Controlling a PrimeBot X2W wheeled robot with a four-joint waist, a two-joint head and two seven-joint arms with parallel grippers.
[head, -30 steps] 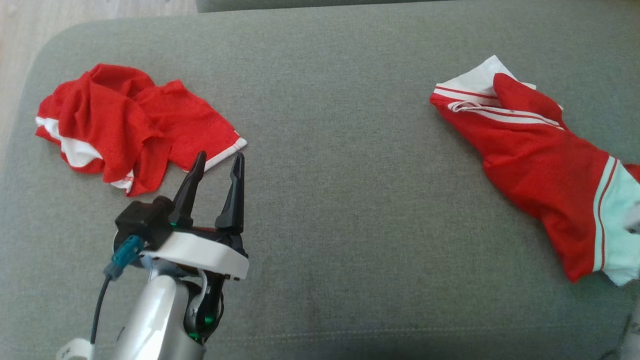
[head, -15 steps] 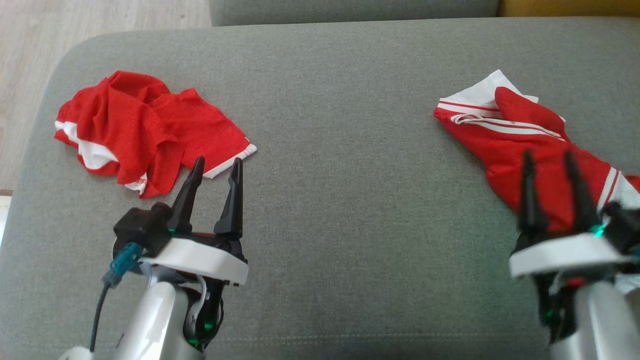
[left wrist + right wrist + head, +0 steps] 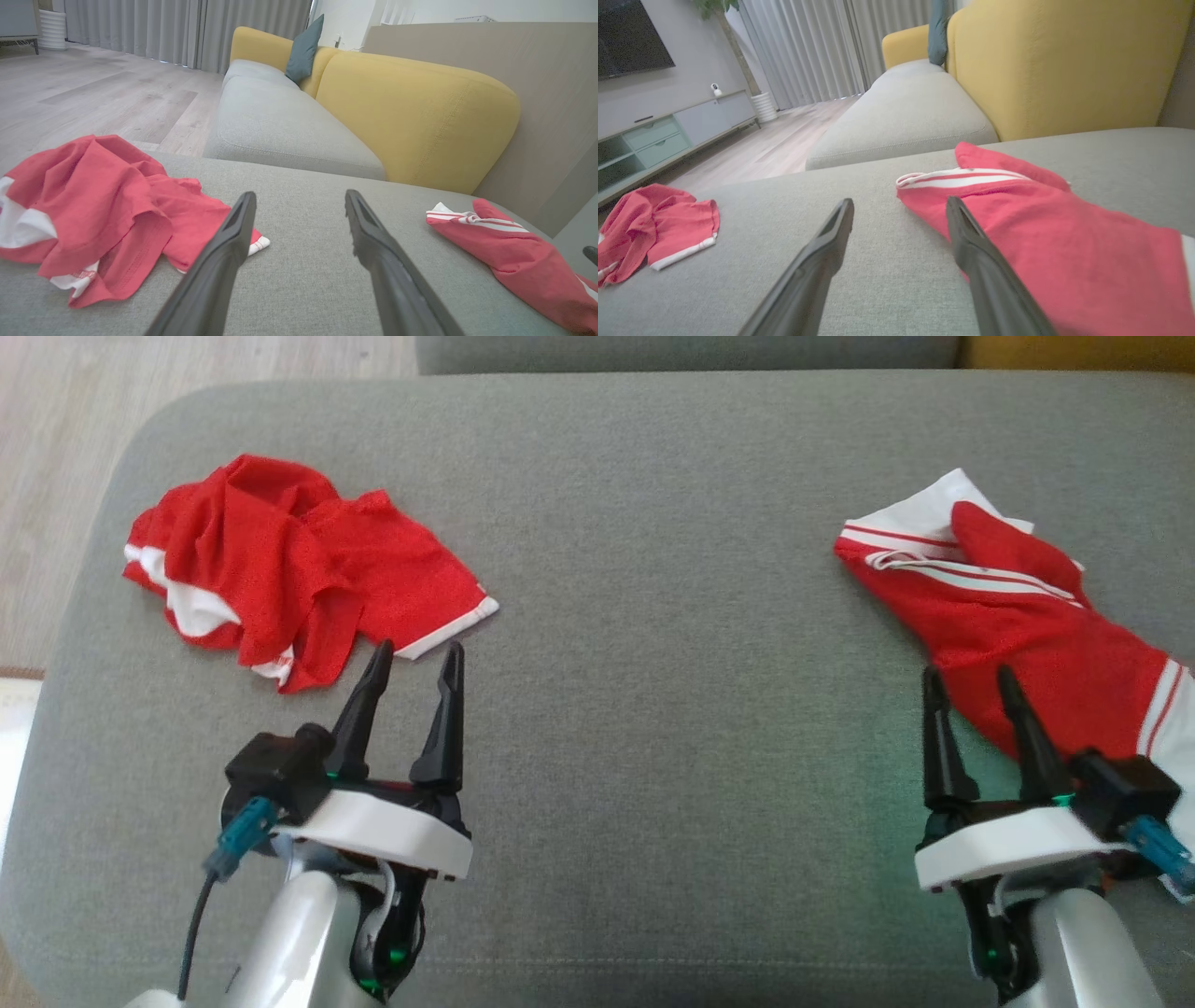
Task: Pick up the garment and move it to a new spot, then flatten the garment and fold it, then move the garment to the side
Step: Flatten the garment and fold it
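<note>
A crumpled red mesh garment with white trim (image 3: pixel 299 569) is pictured heaped at the far left of a broad grey upholstered sofa cushion (image 3: pixel 653 616), with one white-edged hem corner spread flat toward the centre. Just below that corner the robot's left hand (image 3: pixel 417 649) is held released and empty. Its two dark fingers (image 3: pixel 441 719) are parted, the tips near the hem but apart from it.

At lower right, the right hand (image 3: pixel 967 674) is likewise held released, with nothing between its parted fingers. Its outer finger is seen against the near edge of a long red garment with white side stripes (image 3: pixel 1027 625), which is laid loosely flattened toward the cushion's right edge. Whether cloth is touched there cannot be told. Which of the two pieces is meant by the task cannot be settled from the scene; neither is gripped.

Both are judged to be light, thin and limp. They can be expected to drape, stretch a little under a pull and drag readily over the woven upholstery, and nothing about them is fragile.

The heap is best taken at the flat white-trimmed corner nearest the left hand, where a single layer can be pinched. A grip in the bunched middle is likely to gather several folds at once. The striped piece would be better taken at two edge points, so that it hangs open.
</note>
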